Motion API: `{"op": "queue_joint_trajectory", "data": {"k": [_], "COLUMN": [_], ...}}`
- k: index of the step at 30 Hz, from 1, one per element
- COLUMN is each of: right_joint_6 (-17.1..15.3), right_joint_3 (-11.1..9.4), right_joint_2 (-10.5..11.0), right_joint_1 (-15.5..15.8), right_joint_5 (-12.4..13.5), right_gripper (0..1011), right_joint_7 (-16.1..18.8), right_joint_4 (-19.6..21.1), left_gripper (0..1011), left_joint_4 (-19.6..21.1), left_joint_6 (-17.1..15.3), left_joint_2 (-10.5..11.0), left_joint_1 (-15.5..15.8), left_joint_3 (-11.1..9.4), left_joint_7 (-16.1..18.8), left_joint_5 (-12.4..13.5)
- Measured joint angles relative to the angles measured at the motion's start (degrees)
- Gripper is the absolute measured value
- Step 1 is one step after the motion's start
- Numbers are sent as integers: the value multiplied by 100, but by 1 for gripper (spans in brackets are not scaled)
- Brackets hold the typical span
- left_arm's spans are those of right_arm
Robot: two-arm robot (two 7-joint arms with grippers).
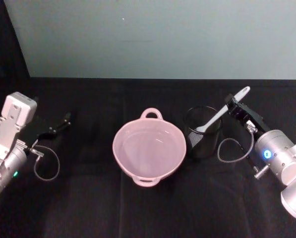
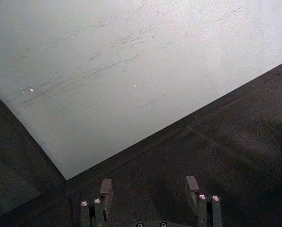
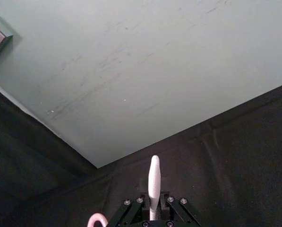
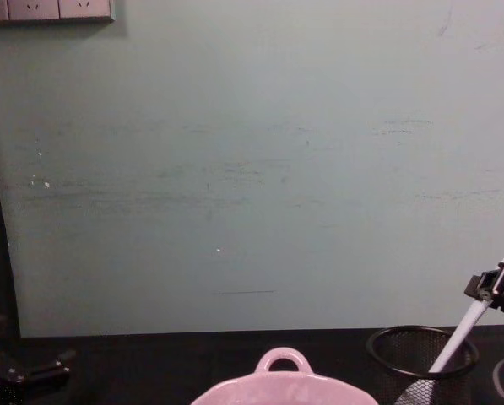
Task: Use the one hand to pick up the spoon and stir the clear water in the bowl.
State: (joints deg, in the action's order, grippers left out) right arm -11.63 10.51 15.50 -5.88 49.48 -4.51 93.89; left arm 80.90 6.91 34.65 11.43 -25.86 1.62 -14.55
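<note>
You are looking down at a bench (image 1: 148,208) covered in black cloth, and a pale green wall (image 1: 152,39) is standing behind its far edge. High up on that wall, in the chest view, wall sockets (image 4: 47,9) are showing.

One pink bowl (image 1: 148,149) is sitting near the middle of the bench, and clear water is lying in it. It has two loop handles, one at the near side and one at the far side. Just beside it, toward the right edge, one black wire-mesh cup (image 1: 204,132) is standing upright.

One white spoon (image 1: 222,110) is leaning in that cup. Its blade is down inside and its handle is pointing up toward the far right. Your right gripper (image 1: 233,105) is pinching the handle near its top, with the jaws pressed onto it.

Your left gripper (image 1: 64,120) is resting near the left edge of the bench, well apart from the bowl. Its jaws are spread, with nothing between them.
</note>
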Motion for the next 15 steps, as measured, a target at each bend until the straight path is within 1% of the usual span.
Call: {"op": "queue_joint_trajectory", "data": {"k": [15], "right_joint_6": [41], "right_joint_3": [-18], "right_joint_2": [7], "right_joint_1": [30], "right_joint_5": [-55], "right_gripper": [114], "right_joint_7": [-29], "right_joint_4": [-4], "left_gripper": [1011], "left_joint_4": [0], "left_joint_6": [0], "left_joint_2": [0], "left_joint_1": [0], "left_joint_3": [0], "left_joint_7": [0], "left_joint_5": [0]}}
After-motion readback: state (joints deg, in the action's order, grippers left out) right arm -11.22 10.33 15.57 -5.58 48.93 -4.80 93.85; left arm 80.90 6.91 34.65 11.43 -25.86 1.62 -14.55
